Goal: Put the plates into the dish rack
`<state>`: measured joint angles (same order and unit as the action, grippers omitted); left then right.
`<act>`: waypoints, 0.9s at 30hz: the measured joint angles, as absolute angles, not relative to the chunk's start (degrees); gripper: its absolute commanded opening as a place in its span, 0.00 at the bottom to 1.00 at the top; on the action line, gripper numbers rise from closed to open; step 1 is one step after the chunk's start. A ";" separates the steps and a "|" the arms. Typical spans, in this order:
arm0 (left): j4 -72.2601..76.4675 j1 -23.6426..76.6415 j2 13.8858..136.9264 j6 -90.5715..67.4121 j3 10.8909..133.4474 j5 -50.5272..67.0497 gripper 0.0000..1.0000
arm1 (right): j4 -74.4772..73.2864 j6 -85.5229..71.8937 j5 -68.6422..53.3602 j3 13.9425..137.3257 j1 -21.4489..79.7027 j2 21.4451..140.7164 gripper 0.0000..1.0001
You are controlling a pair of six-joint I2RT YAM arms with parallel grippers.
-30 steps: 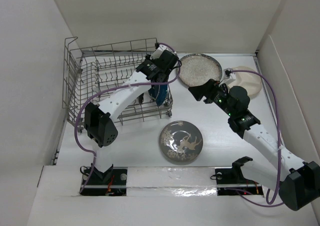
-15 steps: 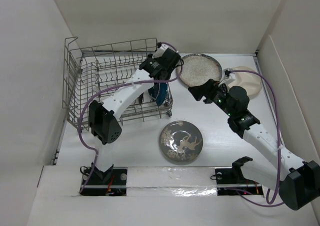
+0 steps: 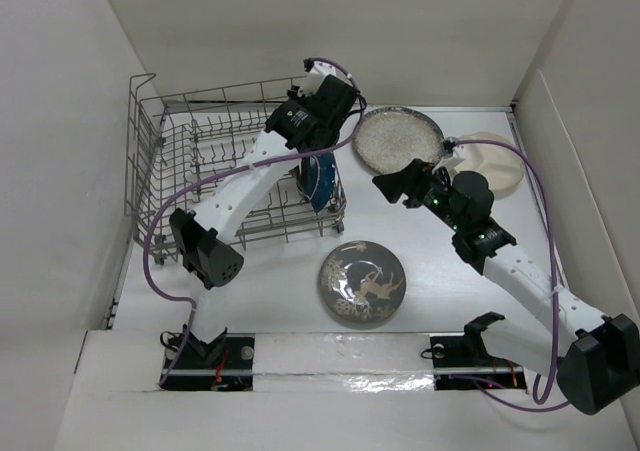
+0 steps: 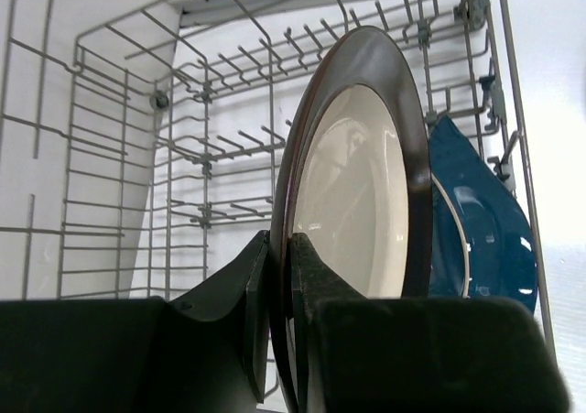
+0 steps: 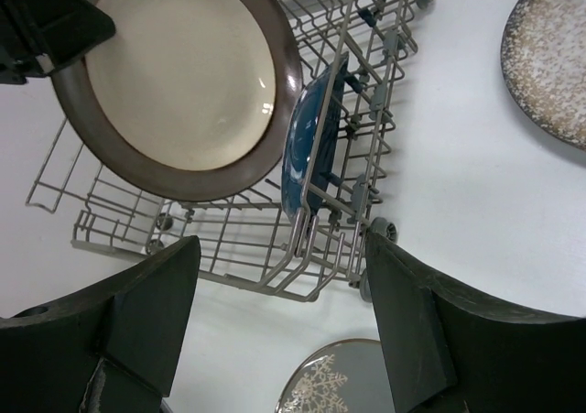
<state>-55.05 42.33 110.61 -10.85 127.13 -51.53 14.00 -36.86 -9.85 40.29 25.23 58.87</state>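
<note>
My left pincer (image 4: 280,268) clamps the brown-rim plate (image 4: 357,175) upright over the rack (image 3: 160,171), beside the teal plate (image 4: 481,239); right pincer (image 5: 279,248) spread wide, empty.

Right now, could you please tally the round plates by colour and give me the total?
Speckled beige round plate: 1
Cream three-section divided plate: 1
Cream plate with dark brown rim: 1
Grey bird-pattern plate: 1
Dark teal-blue plate: 1
Total: 5

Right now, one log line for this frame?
left gripper: shut on brown-rimmed plate, held over dish rack | teal plate: standing in rack | right gripper: open, empty
</note>
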 measured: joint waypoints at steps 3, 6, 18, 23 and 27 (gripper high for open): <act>-55.51 42.61 110.63 -12.51 124.64 -51.75 0.00 | 13.98 -36.86 -9.85 40.29 25.26 59.13 0.78; -55.75 42.81 110.63 -14.20 124.18 -53.21 0.00 | 14.02 -36.84 -9.85 40.29 25.26 59.13 0.78; -58.41 43.46 109.43 -17.93 123.48 -56.18 0.00 | 14.17 -36.84 -9.87 40.29 25.71 59.75 0.78; -60.29 43.86 108.77 -17.56 124.14 -56.16 0.00 | 14.17 -36.84 -9.85 40.29 25.71 59.75 0.78; -61.19 44.29 108.77 -16.60 125.86 -56.03 0.00 | 14.17 -36.84 -9.87 40.29 25.71 59.75 0.78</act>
<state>-61.19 44.29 108.77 -16.60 125.86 -56.03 14.17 -36.84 -9.87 40.29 25.71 59.75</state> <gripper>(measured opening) 0.075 0.779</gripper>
